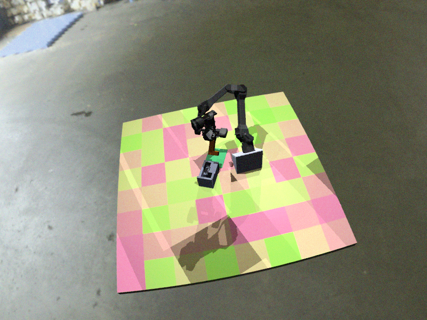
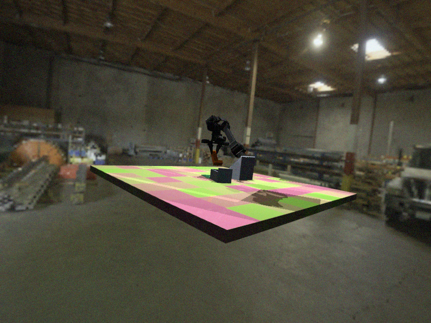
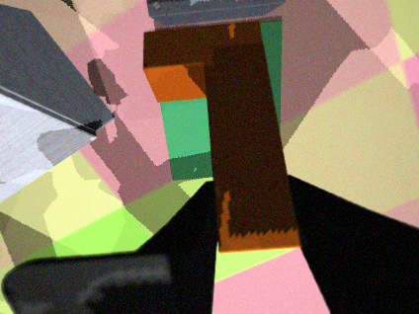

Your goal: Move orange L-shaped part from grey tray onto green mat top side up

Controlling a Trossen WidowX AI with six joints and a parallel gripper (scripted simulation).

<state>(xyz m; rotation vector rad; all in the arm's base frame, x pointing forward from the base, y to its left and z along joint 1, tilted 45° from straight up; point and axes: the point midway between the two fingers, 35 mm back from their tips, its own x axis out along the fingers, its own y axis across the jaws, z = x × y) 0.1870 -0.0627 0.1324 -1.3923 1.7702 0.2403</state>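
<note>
The orange L-shaped part (image 1: 214, 152) (image 2: 217, 162) (image 3: 242, 114) hangs in the air, its long arm steeply upright and its L-shaped end lowest. My gripper (image 1: 211, 141) (image 2: 214, 152) (image 3: 247, 187) is shut on the upper end of the long arm, one finger on each side. In the wrist view the part overlaps the green mat (image 1: 219, 159) (image 3: 186, 130), which lies beneath it. The top and exterior views show a gap under the part. The grey tray (image 1: 205, 181) (image 2: 220, 176) (image 3: 212, 13) stands beside the mat, and its pocket is empty of the part.
The grey block (image 1: 247, 162) (image 2: 242, 169) (image 3: 40, 64) under the arm's base stands close to the mat and tray, taller than the tray. The table top (image 1: 156, 242) (image 2: 194, 204) has a pink, green and tan checkered pattern crossed by shadows.
</note>
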